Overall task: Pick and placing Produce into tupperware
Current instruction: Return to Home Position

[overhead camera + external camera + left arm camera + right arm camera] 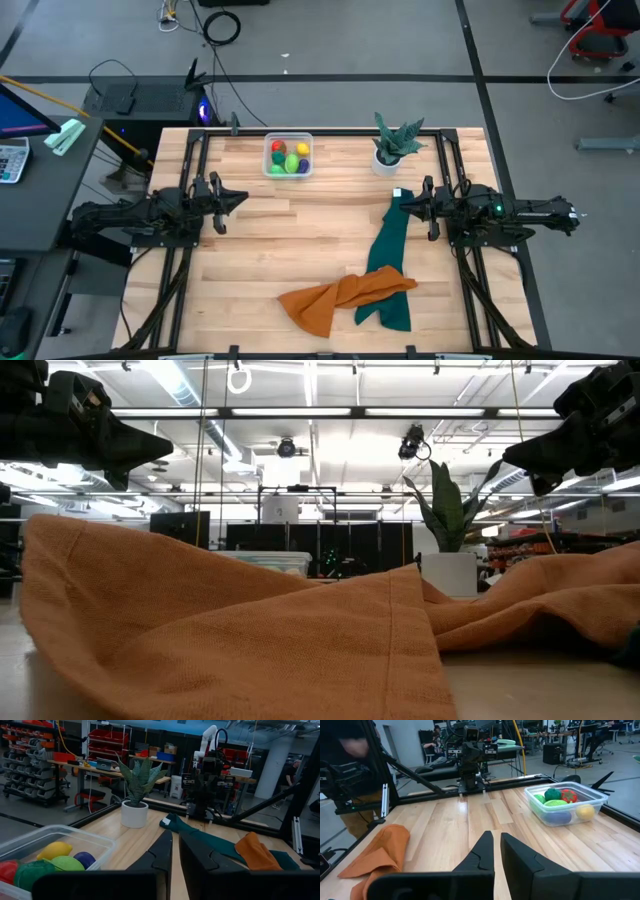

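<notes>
The clear tupperware (288, 155) stands near the table's far edge, left of centre. Inside it lies the produce (289, 158): red, yellow, purple and green pieces, also seen in the right wrist view (560, 800) and the left wrist view (55, 860). My left gripper (240, 197) hovers level at the table's left side, shut and holding nothing, its fingers (165, 850) pointing toward the right. My right gripper (403, 207) hovers level at the right side, shut and holding nothing, pointing toward the left (496, 836). Both are well above the tabletop (165, 445) (510, 455).
A spiky green plant in a white pot (393, 147) stands at the far right of the tupperware. A teal cloth (388, 255) runs from under my right gripper toward the near edge. A crumpled orange cloth (345, 295) lies across its lower end and fills the low view (300, 630).
</notes>
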Controlling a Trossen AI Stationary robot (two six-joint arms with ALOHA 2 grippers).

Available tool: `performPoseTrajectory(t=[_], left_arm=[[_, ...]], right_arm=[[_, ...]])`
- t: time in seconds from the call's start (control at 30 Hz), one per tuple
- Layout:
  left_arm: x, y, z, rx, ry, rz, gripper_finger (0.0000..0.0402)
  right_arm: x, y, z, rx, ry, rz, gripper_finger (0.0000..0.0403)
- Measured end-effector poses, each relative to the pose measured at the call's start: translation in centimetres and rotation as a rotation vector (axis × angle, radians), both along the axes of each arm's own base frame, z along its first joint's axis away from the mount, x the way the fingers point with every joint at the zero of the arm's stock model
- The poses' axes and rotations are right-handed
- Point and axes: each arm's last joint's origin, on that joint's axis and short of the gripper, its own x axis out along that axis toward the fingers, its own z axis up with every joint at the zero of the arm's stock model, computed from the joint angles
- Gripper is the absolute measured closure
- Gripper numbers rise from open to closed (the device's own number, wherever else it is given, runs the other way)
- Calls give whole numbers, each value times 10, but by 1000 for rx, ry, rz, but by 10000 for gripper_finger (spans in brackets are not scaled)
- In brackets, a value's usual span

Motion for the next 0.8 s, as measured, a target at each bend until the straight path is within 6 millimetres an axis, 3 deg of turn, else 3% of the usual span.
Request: performPoseTrajectory(t=[0.33, 0.8], left_arm=[[0, 0, 0, 0, 0, 0, 376], [0, 0, 0, 0, 0, 0, 362]], right_arm=[[0, 0, 0, 0, 0, 0, 402], [0, 0, 0, 0, 0, 0, 402]])
